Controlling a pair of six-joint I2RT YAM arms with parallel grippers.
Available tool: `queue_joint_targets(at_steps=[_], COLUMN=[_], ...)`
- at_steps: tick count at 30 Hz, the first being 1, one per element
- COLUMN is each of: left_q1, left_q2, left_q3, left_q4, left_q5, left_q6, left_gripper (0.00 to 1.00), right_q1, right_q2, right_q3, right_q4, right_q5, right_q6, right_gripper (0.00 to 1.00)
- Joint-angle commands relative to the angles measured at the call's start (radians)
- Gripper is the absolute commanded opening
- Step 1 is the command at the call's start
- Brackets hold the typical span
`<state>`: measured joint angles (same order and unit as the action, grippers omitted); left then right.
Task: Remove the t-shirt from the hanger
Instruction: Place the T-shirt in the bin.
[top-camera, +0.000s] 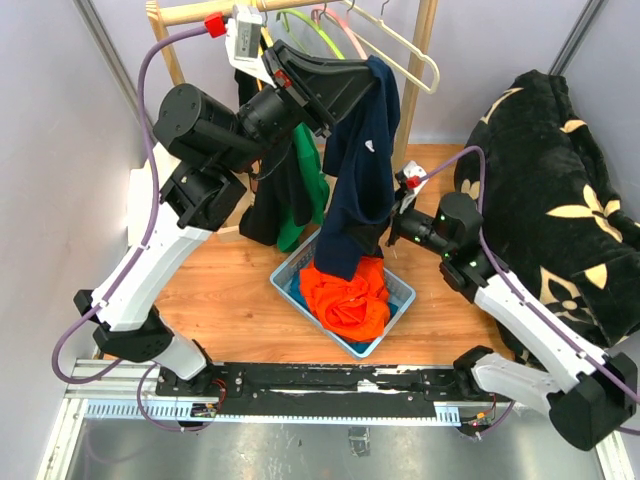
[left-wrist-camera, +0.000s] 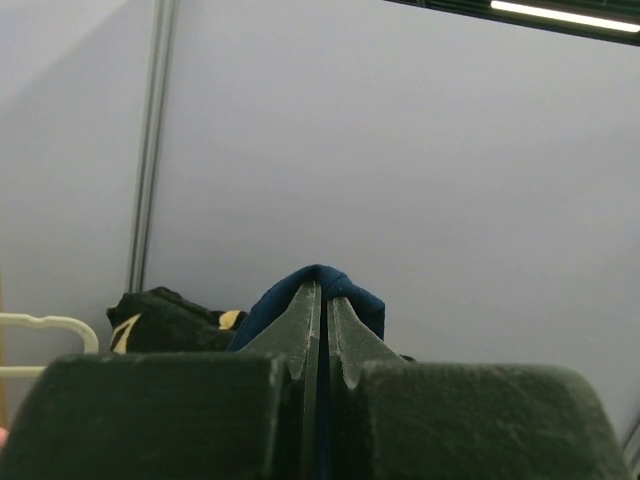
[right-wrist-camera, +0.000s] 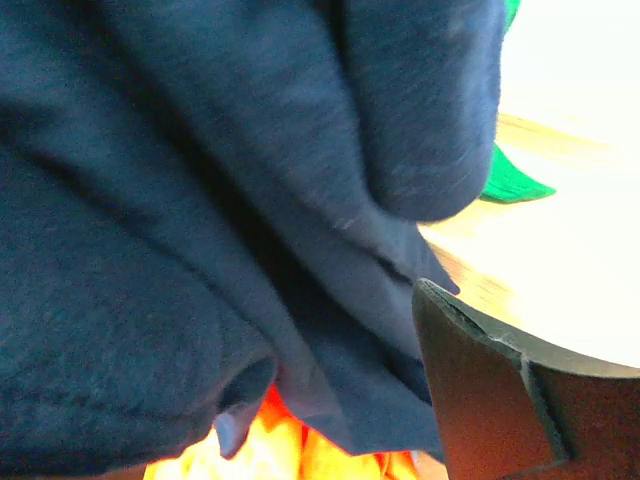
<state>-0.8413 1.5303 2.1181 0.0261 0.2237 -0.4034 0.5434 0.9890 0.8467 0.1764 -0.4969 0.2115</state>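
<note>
The navy t-shirt (top-camera: 362, 170) hangs in a long fold from my left gripper (top-camera: 372, 72), which is raised up by the rack and shut on its top edge. In the left wrist view the fingers (left-wrist-camera: 305, 320) pinch navy cloth (left-wrist-camera: 352, 292) that bulges over their tips. A bare cream hanger (top-camera: 405, 48) hangs on the rail just to the right, free of the shirt. My right gripper (top-camera: 392, 228) is open beside the shirt's lower part. In its own view navy cloth (right-wrist-camera: 200, 200) fills the frame and only one finger (right-wrist-camera: 490, 390) shows.
Below the shirt's hem stands a blue basket (top-camera: 288, 276) holding an orange garment (top-camera: 345, 300). Green and black clothes (top-camera: 300, 190) hang from the wooden rack (top-camera: 200, 12). A black blanket with gold flowers (top-camera: 550, 180) is heaped at the right.
</note>
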Motion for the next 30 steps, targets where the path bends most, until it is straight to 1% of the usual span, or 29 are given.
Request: queue_joint_targets(at_steps=[1,2,3,4,5,6,7,8,9,12,15,19,23,27,30], left_q1=[-0.031,-0.034,-0.035,-0.036,-0.036,-0.036,-0.036,-0.036,-0.036,-0.036,-0.036,-0.036,-0.036,-0.036,-0.036], left_q2=[-0.042,-0.054,-0.068,-0.08,-0.092,-0.104,-0.114,-0.124,-0.132,-0.148,-0.157,-0.157,-0.14,-0.12,-0.116], left_q3=[-0.024,-0.042,-0.061,-0.076,-0.09,-0.102,-0.112,-0.12,-0.126,-0.128,-0.127,-0.127,-0.124,-0.12,-0.12], left_q4=[0.034,0.037,0.039,0.04,0.039,0.035,0.032,0.028,0.023,-0.005,-0.035,-0.079,-0.11,-0.128,-0.141], left_q5=[0.024,0.025,0.021,0.016,0.009,-0.001,-0.012,-0.02,-0.032,-0.072,-0.114,-0.176,-0.209,-0.204,-0.199], left_q6=[0.025,0.028,0.031,0.036,0.042,0.05,0.059,0.068,0.079,0.112,0.148,0.195,0.216,0.214,0.213], left_gripper=[0.0,0.01,0.0,0.0,0.01,0.0,0.0,0.01,0.0,0.0,0.01,0.0,0.01,0.01,0.01], right_q1=[0.029,0.029,0.029,0.029,0.029,0.029,0.029,0.029,0.029,0.029,0.028,0.03,0.03,0.03,0.03], right_q2=[0.07,0.083,0.092,0.099,0.102,0.102,0.097,0.089,0.076,0.014,-0.082,-0.183,-0.232,-0.239,-0.24], right_q3=[0.006,0.008,0.011,0.012,0.014,0.013,0.011,0.007,0.003,-0.022,-0.009,0.078,0.191,0.283,0.313], right_q4=[0.161,0.183,0.202,0.218,0.231,0.24,0.242,0.243,0.242,0.224,0.141,0.018,-0.078,-0.115,-0.109], right_q5=[0.084,0.089,0.088,0.079,0.068,0.059,0.053,0.048,0.041,0.057,0.086,0.075,0.027,-0.029,-0.056], right_q6=[-0.02,-0.021,-0.022,-0.025,-0.026,-0.027,-0.024,-0.021,-0.02,-0.021,-0.041,-0.066,-0.059,-0.033,0.003], right_gripper=[0.9,0.86,0.79,0.66,0.5,0.22,0.09,0.02,0.01,0.01,0.01,0.01,0.01,0.01,0.01])
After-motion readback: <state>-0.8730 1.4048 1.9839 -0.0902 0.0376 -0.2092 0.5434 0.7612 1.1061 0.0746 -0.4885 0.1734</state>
